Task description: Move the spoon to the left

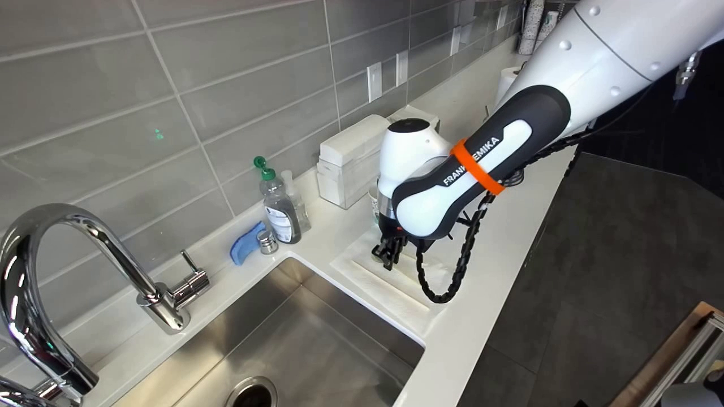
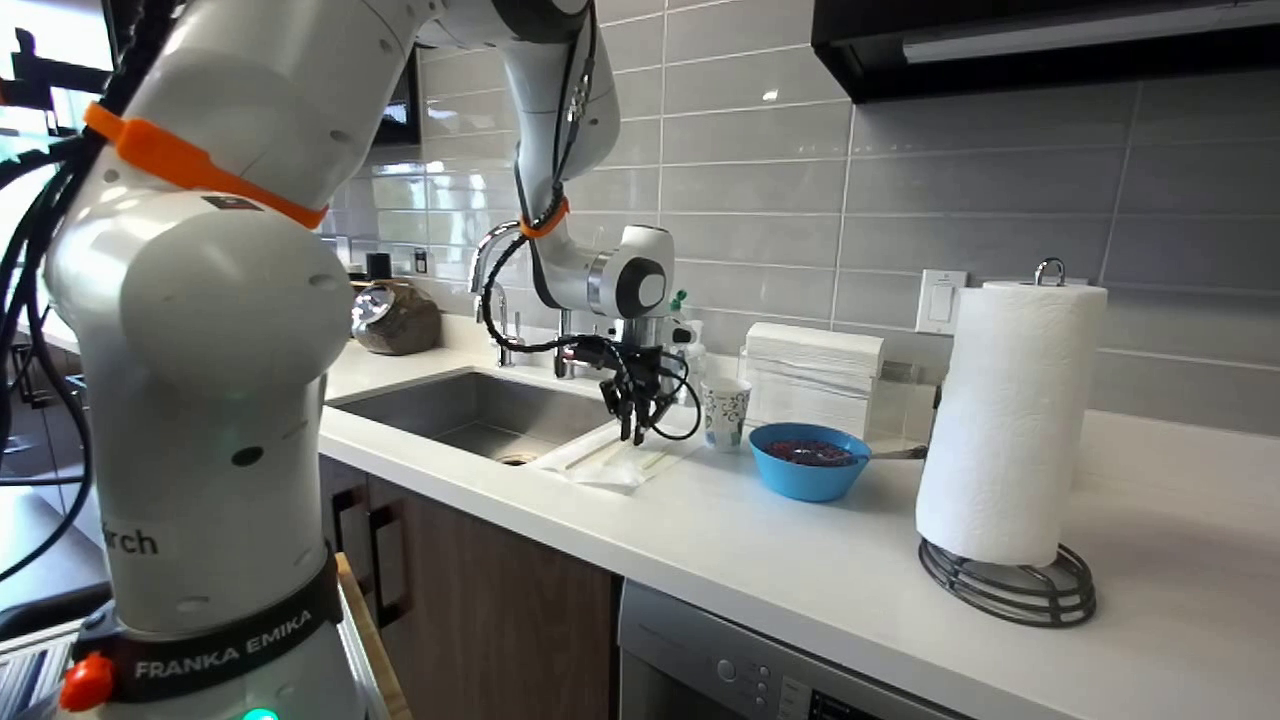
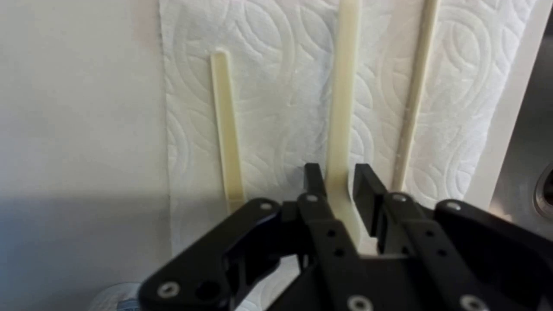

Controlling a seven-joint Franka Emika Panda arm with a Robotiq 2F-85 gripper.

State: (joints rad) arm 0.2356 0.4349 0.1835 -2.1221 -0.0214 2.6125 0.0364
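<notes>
Apparent spoon (image 3: 343, 95), one, pale, handle toward 12 o'clock in the wrist view; one pale utensil (image 3: 227, 129) at its 9 o'clock, one thinner utensil (image 3: 415, 99) at its 3 o'clock; all three on one paper towel (image 3: 276, 108) on the tabletop (image 2: 860, 560). Robot arm (image 1: 517, 135), one, wrist pointing to 6 o'clock in both exterior views; jaws, narrowly parted, stand either side of the spoon, any grip on it undeterminable.
</notes>
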